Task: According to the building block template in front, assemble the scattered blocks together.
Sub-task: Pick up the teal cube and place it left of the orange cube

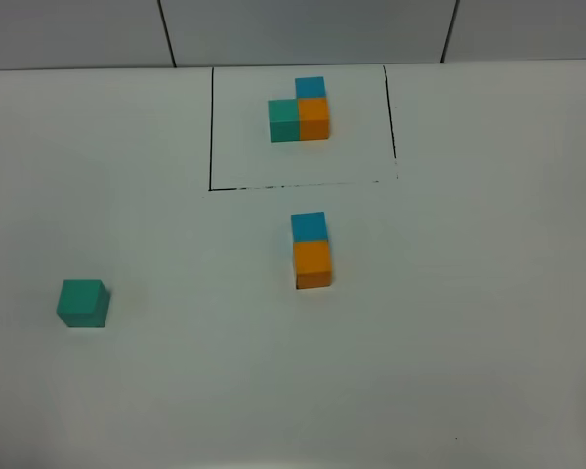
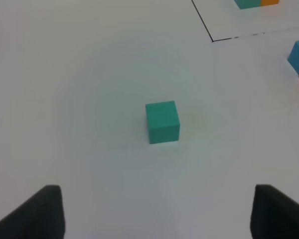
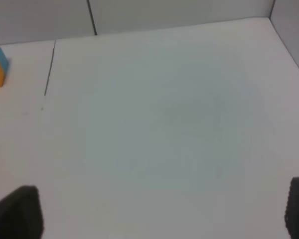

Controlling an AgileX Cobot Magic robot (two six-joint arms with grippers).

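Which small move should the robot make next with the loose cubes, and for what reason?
Probably the left gripper, open, should advance to the lone teal cube ahead of it. The orange cube and blue cube already touch as in the template; only teal stands apart.

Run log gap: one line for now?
left gripper open, aimed at teal cube | right gripper open, empty | blue cube touching orange cube

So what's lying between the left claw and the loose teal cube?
Nothing. In the left wrist view only bare white table separates the open left claw from the teal cube.
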